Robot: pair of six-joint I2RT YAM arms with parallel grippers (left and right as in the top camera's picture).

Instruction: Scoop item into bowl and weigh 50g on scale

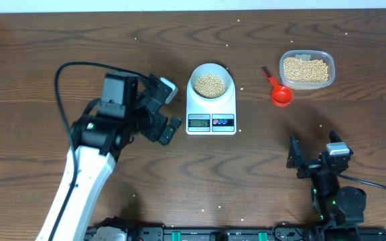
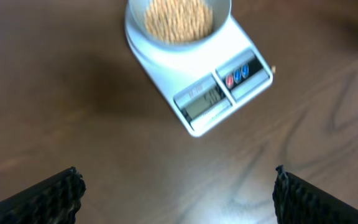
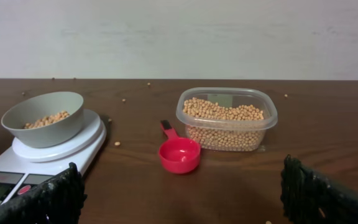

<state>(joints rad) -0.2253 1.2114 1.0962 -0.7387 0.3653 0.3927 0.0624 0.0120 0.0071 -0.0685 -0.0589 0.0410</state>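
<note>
Both my hands are spread wide and hold nothing. My left gripper (image 1: 171, 108) hangs just beside the scale (image 1: 230, 107), and my right gripper (image 1: 312, 152) is raised, well apart from everything. On the scale stands the bowl (image 3: 42, 124), with beans (image 1: 210, 84) heaped inside; the display is too blurred to read. Farther off, the red scoop (image 1: 281, 96) lies empty beside the tub (image 1: 306, 52). I'd check the weight first, then top up in small scoops so I don't overshoot.

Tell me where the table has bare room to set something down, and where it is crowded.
Free: the wood in front of the scale, between the left gripper and right gripper; also the far left corner. Crowded: the scoop lies close to the tub.
</note>
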